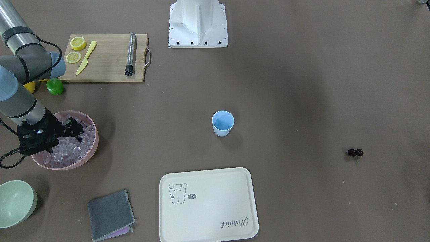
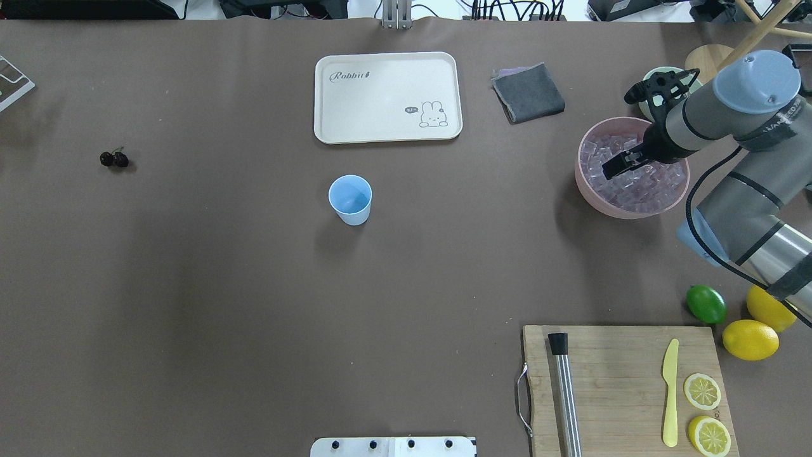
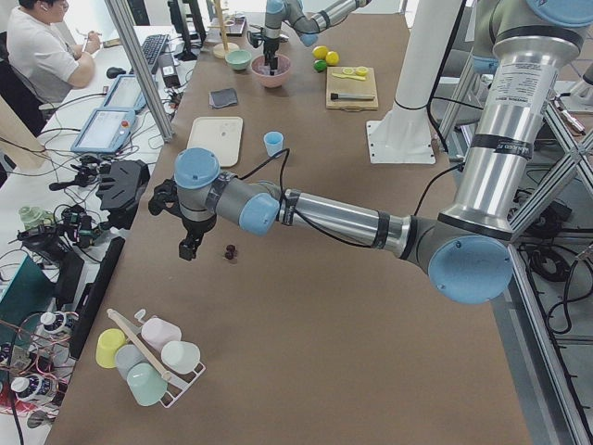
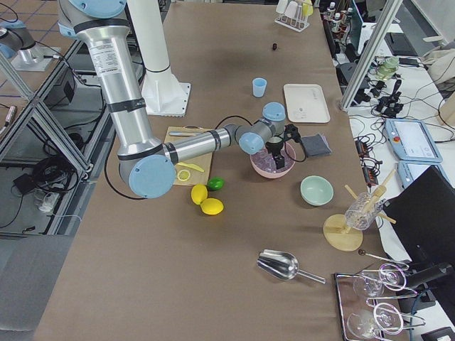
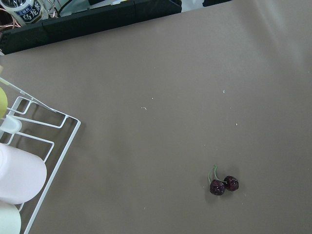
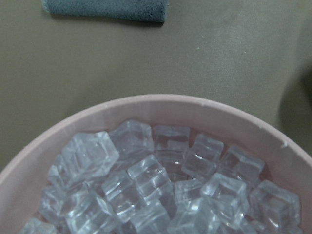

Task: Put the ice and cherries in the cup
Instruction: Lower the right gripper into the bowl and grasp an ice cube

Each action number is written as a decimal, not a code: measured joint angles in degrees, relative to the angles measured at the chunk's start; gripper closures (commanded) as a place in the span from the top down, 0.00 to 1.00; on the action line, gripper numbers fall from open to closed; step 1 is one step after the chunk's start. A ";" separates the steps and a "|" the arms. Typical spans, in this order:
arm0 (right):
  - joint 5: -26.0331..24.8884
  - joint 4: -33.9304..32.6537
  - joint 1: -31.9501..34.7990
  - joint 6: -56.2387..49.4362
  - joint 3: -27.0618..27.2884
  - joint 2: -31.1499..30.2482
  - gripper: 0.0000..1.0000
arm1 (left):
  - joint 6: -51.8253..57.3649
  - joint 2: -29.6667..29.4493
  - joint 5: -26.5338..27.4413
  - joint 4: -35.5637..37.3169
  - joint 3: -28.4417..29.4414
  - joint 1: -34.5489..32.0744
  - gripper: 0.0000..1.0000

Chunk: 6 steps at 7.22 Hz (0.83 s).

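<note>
Two grippers worked far apart; the right gripper hung with its jaws parted over the ice heaped in the pink bowl; the left gripper hovered near the cherries, its jaws impossible to judge; the cup stood upright mid-table between them.

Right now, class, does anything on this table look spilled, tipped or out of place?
Nothing stands out. The cup stands upright, the ice is all inside the pink bowl, and the cherries lie intact on the table.
</note>
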 measured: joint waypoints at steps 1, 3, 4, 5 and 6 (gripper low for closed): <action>-0.07 -0.02 -0.03 0.02 0.00 -0.04 0.59 | 0.00 0.02 0.00 -0.89 0.63 0.03 0.97; -0.09 -0.07 -0.06 0.02 -0.10 -0.12 0.46 | -0.03 0.20 0.00 -3.99 2.41 0.06 0.97; -0.10 -0.06 -0.03 0.03 -0.10 -0.15 0.39 | -0.02 0.23 0.00 -4.73 2.88 0.06 0.97; -0.10 -0.08 0.00 0.05 0.00 -0.20 0.38 | -0.01 0.24 0.00 -5.02 3.06 0.06 0.97; -0.04 -0.13 0.07 0.07 0.20 -0.24 0.36 | 0.00 0.16 0.00 -5.11 3.14 0.06 0.97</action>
